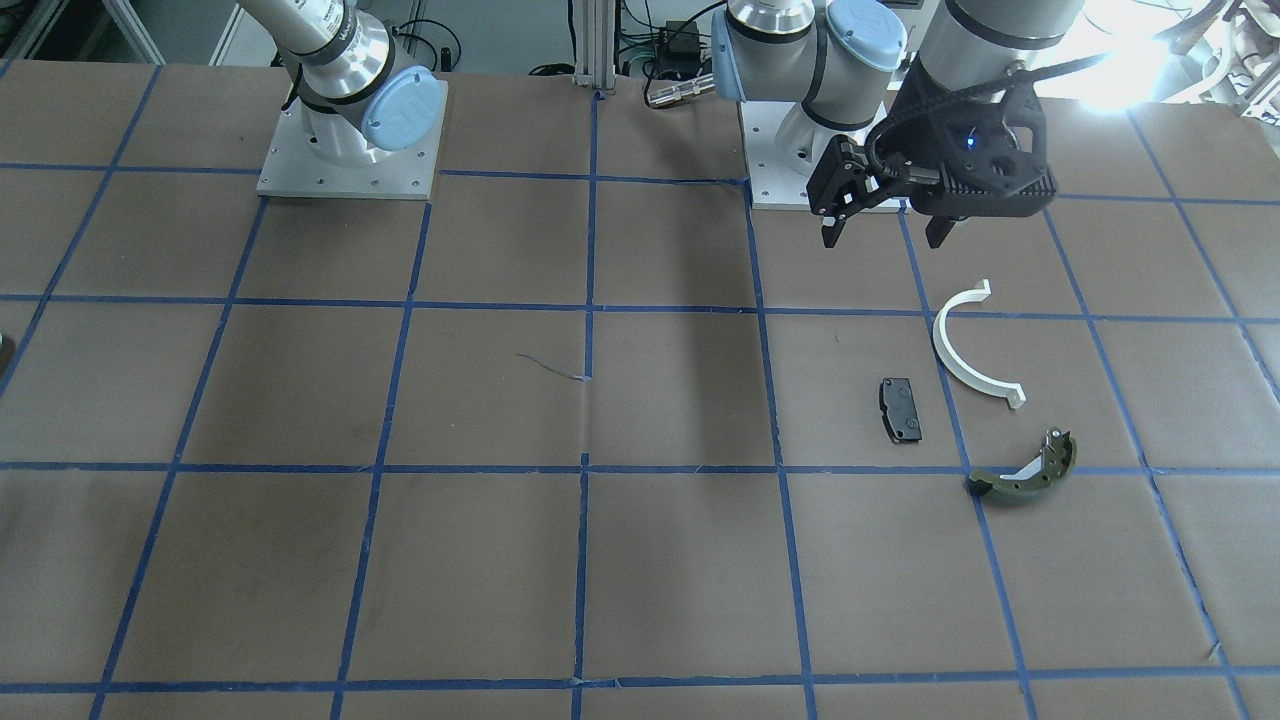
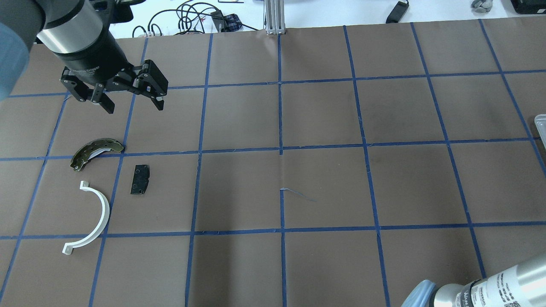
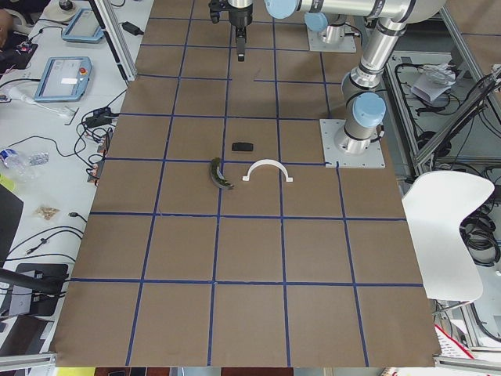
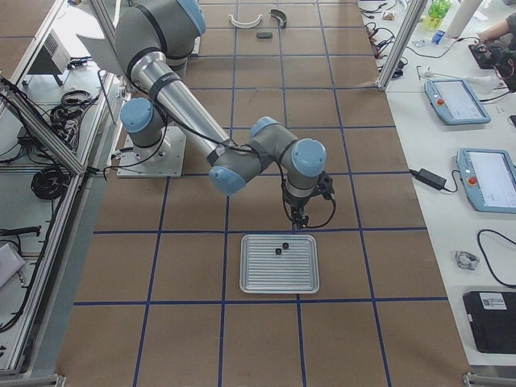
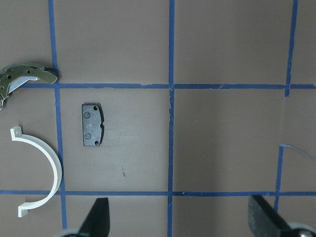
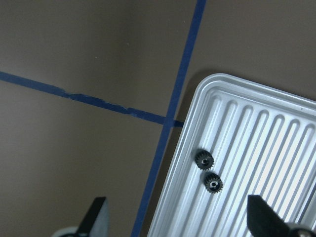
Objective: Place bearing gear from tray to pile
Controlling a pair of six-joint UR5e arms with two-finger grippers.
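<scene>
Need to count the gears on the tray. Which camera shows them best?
The right wrist-mounted view: two black gears lie close together on the ribbed tray, teeth visible. The exterior right view shows only two dark specks; the other views miss them.

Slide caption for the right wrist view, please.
Right gripper, open, hovers over the corner of a ribbed metal tray holding two small black gears.

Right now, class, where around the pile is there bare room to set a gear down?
Bare: the paper square beside the black pad, on the side away from the white half-ring; also the half-ring's hollow. Crowded: the narrow gaps between pad, half-ring and olive brake shoe.
</scene>
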